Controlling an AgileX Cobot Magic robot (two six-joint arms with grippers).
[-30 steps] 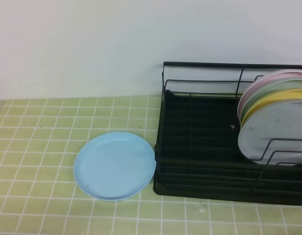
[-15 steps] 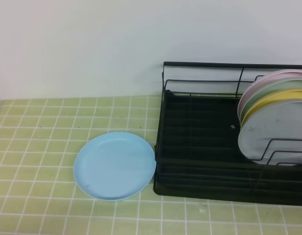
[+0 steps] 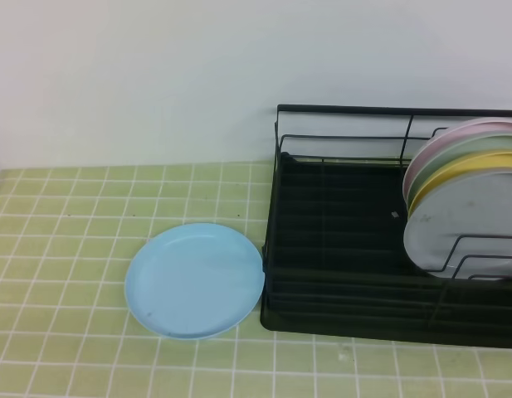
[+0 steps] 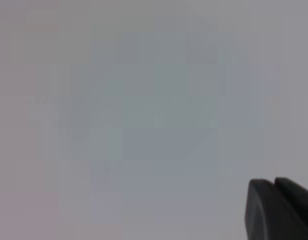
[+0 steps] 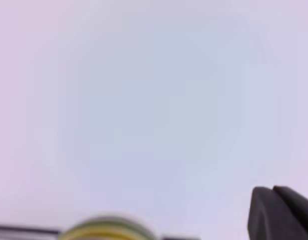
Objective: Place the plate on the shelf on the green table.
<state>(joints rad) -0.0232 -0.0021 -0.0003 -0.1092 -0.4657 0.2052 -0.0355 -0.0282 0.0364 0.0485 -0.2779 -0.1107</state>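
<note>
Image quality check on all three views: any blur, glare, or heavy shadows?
Exterior high: sharp enough, even soft light, no hard shadows; the plate shows only mild sheen, and the shelf tray reads as near-solid black. Left wrist: blurred, blank grey wall, only the dark left gripper tip at the corner. Right wrist: equally soft; right gripper tip and a smeared yellow-green plate edge at the bottom.
</note>
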